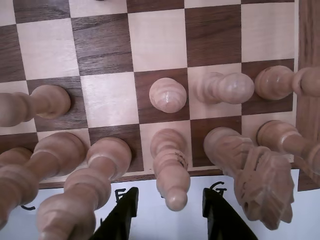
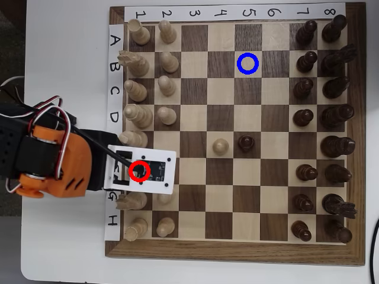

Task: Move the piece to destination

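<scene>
Wrist view: gripper (image 1: 171,212) jaws parted slightly, straddling the piece (image 1: 170,167) without touching it. The piece stands on the back rank at the chessboard (image 1: 210,35) edge, a knight (image 1: 255,175) just right of it and a pawn (image 1: 167,95) one square ahead.

Overhead view: arm (image 2: 53,163) and its white wrist plate (image 2: 145,171) cover the piece beneath a red ring (image 2: 140,170). The destination (image 2: 247,63) square is bare, well apart.

end effector (image 1: 171,212) points down, its two black jaws spread apart, empty.
</scene>
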`<state>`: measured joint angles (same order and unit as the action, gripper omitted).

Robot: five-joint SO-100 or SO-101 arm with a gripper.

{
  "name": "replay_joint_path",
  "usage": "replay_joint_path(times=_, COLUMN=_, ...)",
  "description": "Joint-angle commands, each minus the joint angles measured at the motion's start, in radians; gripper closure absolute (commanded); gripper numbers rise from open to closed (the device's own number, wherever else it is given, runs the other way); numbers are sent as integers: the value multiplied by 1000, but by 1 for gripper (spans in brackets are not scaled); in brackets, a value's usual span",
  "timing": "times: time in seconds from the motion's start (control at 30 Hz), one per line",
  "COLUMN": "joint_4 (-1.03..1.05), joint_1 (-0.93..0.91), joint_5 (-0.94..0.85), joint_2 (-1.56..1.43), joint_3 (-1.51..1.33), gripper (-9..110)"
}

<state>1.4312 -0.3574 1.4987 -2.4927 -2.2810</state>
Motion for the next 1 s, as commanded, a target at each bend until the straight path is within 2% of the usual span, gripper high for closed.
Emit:
replay_joint_path(times=0.0, joint_4=-15, joint_1=-9, joint_5=-8, joint_2=0, joint_3=-6, gripper=87)
replay_joint_path(times=0.97, joint_4=-143, joint_1=-61, joint_5=-51, joint_2=29, joint_3=-80, gripper=88)
